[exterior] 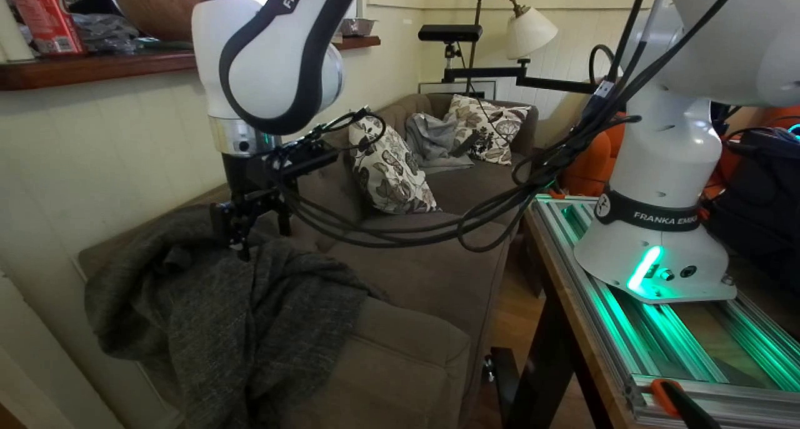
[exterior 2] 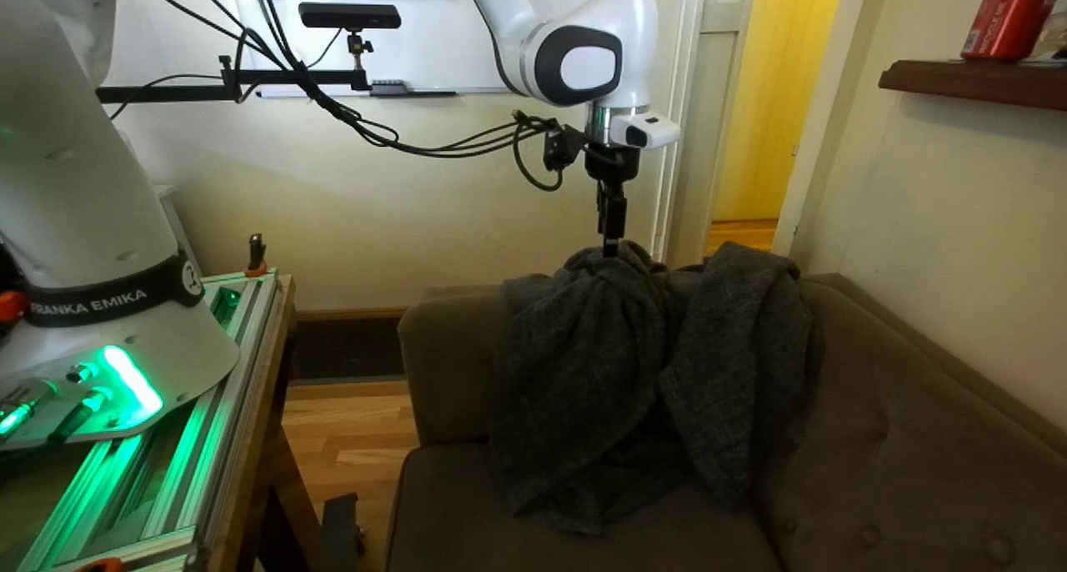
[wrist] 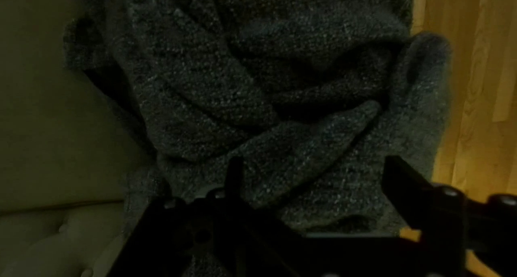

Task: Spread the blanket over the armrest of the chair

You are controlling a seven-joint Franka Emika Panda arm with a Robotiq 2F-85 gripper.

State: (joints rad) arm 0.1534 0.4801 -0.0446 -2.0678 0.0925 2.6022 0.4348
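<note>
In an exterior view, the gripper (exterior: 264, 242) stands over the blanket (exterior: 212, 316), whose bulk lies toward seven o'clock; touching cannot be judged. In an exterior view, the blanket drapes rumpled over the armrest (exterior 2: 446, 363), whose bare end lies toward eight o'clock from the gripper; probably it must spread there. In the wrist view, the fingers (wrist: 234, 178) are wide apart and seem to grip nothing.

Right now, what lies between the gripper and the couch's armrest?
The rumpled dark grey blanket: in both exterior views it drapes over part of the armrest, beneath the gripper.
</note>
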